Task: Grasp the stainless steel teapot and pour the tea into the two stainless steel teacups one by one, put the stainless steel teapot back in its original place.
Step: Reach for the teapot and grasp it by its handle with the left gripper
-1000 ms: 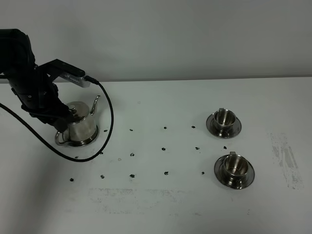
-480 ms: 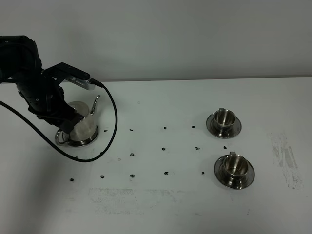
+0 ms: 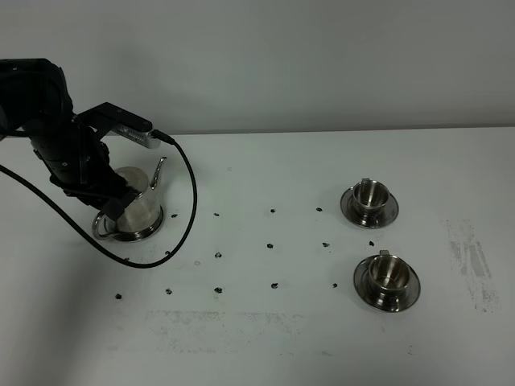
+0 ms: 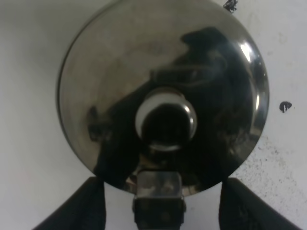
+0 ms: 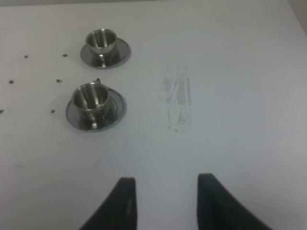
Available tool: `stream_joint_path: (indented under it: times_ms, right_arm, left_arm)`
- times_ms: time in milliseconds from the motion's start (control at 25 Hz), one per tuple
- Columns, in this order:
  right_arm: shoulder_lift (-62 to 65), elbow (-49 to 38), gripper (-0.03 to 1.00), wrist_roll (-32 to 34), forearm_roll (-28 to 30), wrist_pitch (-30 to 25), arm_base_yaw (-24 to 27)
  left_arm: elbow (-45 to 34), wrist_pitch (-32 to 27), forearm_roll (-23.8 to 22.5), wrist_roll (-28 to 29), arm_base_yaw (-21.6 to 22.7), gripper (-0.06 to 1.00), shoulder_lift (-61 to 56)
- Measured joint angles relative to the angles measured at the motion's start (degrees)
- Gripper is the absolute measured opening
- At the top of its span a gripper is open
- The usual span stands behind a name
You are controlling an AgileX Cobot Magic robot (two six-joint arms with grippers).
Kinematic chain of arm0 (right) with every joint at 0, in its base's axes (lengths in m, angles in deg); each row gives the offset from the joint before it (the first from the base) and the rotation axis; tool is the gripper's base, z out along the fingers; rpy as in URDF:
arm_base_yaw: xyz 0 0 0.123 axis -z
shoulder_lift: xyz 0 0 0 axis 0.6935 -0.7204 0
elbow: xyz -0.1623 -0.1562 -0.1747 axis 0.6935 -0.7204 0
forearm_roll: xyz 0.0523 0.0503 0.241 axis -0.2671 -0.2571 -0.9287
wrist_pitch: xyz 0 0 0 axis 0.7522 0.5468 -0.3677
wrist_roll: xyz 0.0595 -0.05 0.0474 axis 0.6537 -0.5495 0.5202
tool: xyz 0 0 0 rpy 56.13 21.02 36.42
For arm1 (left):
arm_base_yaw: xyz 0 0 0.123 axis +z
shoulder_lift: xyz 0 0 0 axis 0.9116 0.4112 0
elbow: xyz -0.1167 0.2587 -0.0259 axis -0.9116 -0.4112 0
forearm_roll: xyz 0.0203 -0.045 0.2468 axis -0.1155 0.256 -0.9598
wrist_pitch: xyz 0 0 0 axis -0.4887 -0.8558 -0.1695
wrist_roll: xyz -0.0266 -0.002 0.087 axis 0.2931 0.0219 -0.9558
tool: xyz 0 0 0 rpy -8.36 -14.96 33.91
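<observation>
White table point(image 3: 306, 338) fills the picture, and on its left side the black left arm point(image 3: 48, 121) leans in over the pot, a black cable point(image 3: 187, 209) looping off it and down across the tabletop. Right under that arm stands the stainless steel teapot point(image 3: 138, 211), upright on the table, thin spout point(image 3: 158, 170) pointing up and towards the middle, loop handle point(image 3: 100, 227) sticking out on the near left side. The wrist camera looks straight down on the shiny lid and its round knob point(image 4: 165, 120). The left gripper point(image 4: 162, 184) is spread wide, one dark finger point(image 4: 76, 206) on each side of the handle, and there is clear daylight between fingers and metal, so nothing is held. Over on the right side, well apart from the pot, sit the two stainless steel teacups, the far one point(image 3: 369, 193) and the near one point(image 3: 386, 272), each upright on its own round saucer point(image 3: 359, 288), one behind the other. The right gripper point(image 5: 165, 196) hangs above bare table short of the cups, its fingers parted narrowly and empty. A grey scuffed smear point(image 3: 471, 265) marks the table to the right of the cups, and small black specks point(image 3: 269, 244) dot the middle between pot and cups.
</observation>
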Motion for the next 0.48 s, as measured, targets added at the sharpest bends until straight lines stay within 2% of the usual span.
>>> stream_joint_path:
  times_ms: [480]
  right_arm:
    - [0.00,0.00,0.29,0.00,0.00,0.00,0.00]
  left_arm:
    - [-1.00,0.36,-0.53,3.11,-0.05,0.53,0.25]
